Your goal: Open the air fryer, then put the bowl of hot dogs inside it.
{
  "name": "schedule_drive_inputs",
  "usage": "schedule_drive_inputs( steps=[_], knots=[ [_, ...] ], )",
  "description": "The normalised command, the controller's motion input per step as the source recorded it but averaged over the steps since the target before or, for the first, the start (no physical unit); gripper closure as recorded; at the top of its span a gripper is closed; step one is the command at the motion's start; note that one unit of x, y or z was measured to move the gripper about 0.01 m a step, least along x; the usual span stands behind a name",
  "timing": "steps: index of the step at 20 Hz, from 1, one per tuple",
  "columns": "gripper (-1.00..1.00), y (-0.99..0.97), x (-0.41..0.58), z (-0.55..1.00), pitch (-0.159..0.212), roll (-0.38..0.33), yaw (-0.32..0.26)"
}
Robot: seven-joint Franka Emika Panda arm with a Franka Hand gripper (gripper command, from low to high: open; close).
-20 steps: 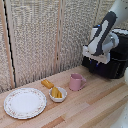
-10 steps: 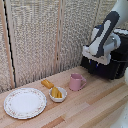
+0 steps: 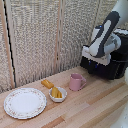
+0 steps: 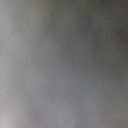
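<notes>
None of the task's steps looks finished: the gripper [image 3: 96,59] is at the front of the air fryer [image 3: 114,64] on the exterior view's right, its fingers hidden against the dark front, so I cannot tell how far open it is or whether it has the handle (the wrist view is a grey blur), and the drawer does not look pulled out. Well apart on the desk [image 3: 95,107], the bowl [image 3: 58,95] holds the hot dogs [image 3: 56,92] and waits untouched, just beside an orange-tan block [image 3: 47,83], between a pink mug [image 3: 76,82] and a bare patterned plate [image 3: 24,102].
</notes>
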Motion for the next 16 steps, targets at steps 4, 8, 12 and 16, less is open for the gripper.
schedule_drive_inputs(
  steps=[4, 8, 12, 16],
  knots=[
    [1.00, 0.62, 0.234, -0.04, -0.046, -0.006, -0.167],
    [1.00, 0.85, 0.041, -0.10, -0.071, -0.004, -0.126],
    [1.00, 0.88, 0.148, -0.20, -0.075, -0.017, -0.117],
    [1.00, 0.80, 0.125, -0.29, -0.052, -0.034, -0.154]
  ],
)
